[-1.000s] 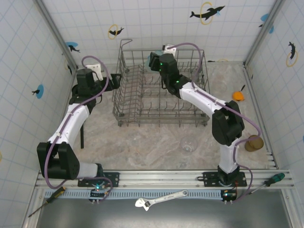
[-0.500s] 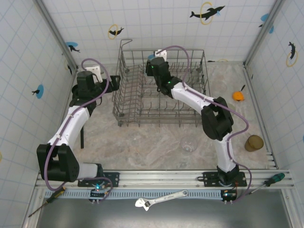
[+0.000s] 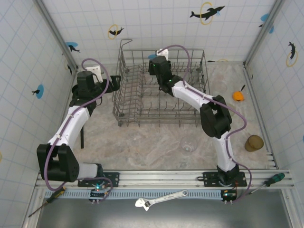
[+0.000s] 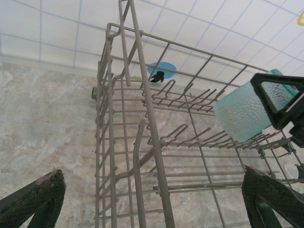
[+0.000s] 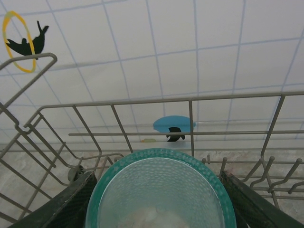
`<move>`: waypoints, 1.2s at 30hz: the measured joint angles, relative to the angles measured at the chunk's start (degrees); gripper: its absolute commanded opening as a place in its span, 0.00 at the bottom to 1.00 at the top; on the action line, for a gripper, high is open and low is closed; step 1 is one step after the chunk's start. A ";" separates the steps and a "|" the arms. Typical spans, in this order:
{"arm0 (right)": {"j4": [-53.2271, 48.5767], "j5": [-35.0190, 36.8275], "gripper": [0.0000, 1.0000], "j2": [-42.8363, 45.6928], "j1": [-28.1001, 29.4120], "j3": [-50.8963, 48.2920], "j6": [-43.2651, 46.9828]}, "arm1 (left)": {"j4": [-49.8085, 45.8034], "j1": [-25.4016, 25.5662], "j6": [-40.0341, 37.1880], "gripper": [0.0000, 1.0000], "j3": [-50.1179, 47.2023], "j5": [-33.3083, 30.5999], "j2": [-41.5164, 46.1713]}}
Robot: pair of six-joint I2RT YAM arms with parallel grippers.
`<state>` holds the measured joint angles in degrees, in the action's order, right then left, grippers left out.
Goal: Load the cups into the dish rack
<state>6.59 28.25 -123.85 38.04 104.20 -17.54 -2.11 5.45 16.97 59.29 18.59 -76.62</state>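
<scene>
Right arm's elbow has swung leftward, away from the amber tumbler point(image 3: 253, 143) at the right of the table point(image 3: 142, 142). The right gripper point(image 3: 158, 63) has shifted slightly over the far half of the dish rack point(image 3: 161, 122). It holds a teal tumbler point(image 5: 160, 190), jaws part-spread around it near the rim. The mouth faces the wrist and the base points away; the long axis appears nearer level than upright.

Step in hand: placement. The next move calls for turning the mouth down and lowering it into the rack.

Left gripper point(image 4: 152, 209) stands wide and empty beside the rack's left side. A clear tumbler point(image 3: 188, 144) waits on the table.
</scene>
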 measured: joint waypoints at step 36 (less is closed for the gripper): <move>-0.22 -3.30 0.48 -9.94 -0.74 4.11 -0.17 | 0.00 0.00 1.03 0.98 -0.02 0.24 -0.52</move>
<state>6.37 24.95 -133.80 37.30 108.31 -17.72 -2.11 5.45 18.00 59.27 18.83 -77.14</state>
